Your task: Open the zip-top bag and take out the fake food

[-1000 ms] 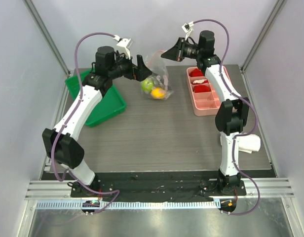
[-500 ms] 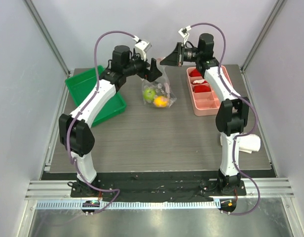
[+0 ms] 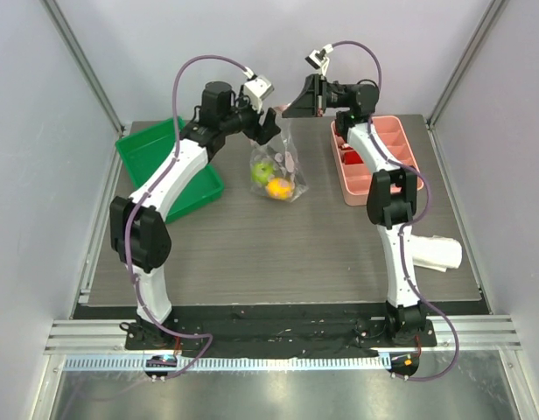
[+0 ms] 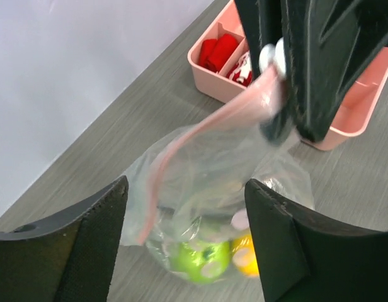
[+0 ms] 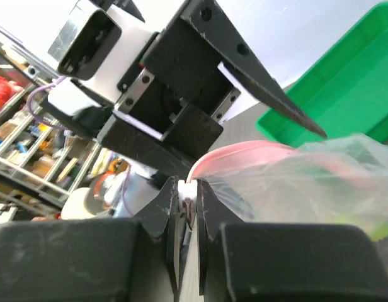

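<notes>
The clear zip-top bag (image 3: 284,162) hangs over the table's back middle by its pink zip strip (image 5: 244,151). Inside are the lime green fruit (image 3: 263,171) and the yellow-orange fruit (image 3: 278,186), low in the bag. My right gripper (image 3: 297,105) is shut on the white slider (image 5: 189,192) at the strip's end. My left gripper (image 3: 271,125) is open just left of the bag's top. In the left wrist view the bag (image 4: 225,163) lies beyond and between my open fingers (image 4: 87,245), with both fruits (image 4: 197,261) showing through it.
A green tray (image 3: 178,175) lies at the back left. A pink divided tray (image 3: 374,171) with red-and-white toy pieces stands at the back right. A white cloth (image 3: 436,252) lies by the right arm. Grey walls close in both sides.
My left gripper has shifted slightly right and down, beside the bag's top. My right gripper has shifted slightly left and toward the front, and the bag now hangs straighter.
</notes>
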Controlling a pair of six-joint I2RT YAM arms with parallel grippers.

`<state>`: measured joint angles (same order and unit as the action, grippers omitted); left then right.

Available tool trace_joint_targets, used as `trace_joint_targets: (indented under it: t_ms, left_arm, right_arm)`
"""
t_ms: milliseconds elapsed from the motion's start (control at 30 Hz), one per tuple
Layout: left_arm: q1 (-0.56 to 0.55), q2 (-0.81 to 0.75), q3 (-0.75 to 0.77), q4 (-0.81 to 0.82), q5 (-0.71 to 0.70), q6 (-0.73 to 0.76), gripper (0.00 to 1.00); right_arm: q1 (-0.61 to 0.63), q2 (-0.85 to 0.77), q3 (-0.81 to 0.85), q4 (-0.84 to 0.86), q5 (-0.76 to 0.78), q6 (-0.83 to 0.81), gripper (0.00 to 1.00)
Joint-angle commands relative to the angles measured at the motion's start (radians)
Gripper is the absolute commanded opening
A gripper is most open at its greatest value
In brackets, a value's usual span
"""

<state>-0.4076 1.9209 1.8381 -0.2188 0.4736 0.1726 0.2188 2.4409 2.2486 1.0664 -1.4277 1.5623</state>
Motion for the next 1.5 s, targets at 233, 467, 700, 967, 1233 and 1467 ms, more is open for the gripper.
trace_joint_targets:
  t_ms: [233, 467, 700, 967, 1233, 1467]
  left_arm:
    - [0.067, 0.096, 0.171, -0.105, 0.112, 0.001, 0.88]
    - [0.067, 0.154, 0.194, -0.048, 0.278, -0.093, 0.73]
    - [0.067, 0.158, 0.185, -0.027, 0.433, -0.159, 0.45]
    - [0.066, 0.064, 0.062, 0.019, 0.392, -0.163, 0.12]
    - [0.066, -0.094, -0.049, -0.029, 0.273, -0.102, 0.51]
    - [0.055, -0.077, -0.007, -0.003, 0.365, -0.101, 0.68]
  right_arm:
    - [0.005, 0.02, 0.056, 0.443, 0.006, 0.475, 0.02]
    - [0.004, -0.259, -0.297, -0.144, 0.122, -0.139, 0.02]
    - [0.024, -0.376, -0.112, -1.518, 0.432, -1.298, 0.02]
    - [0.027, -0.413, -0.176, -1.543, 0.369, -1.438, 0.02]
    - [0.034, -0.422, -0.109, -1.848, 0.351, -1.816, 0.02]
    - [0.062, -0.373, -0.016, -2.028, 0.426, -1.908, 0.02]
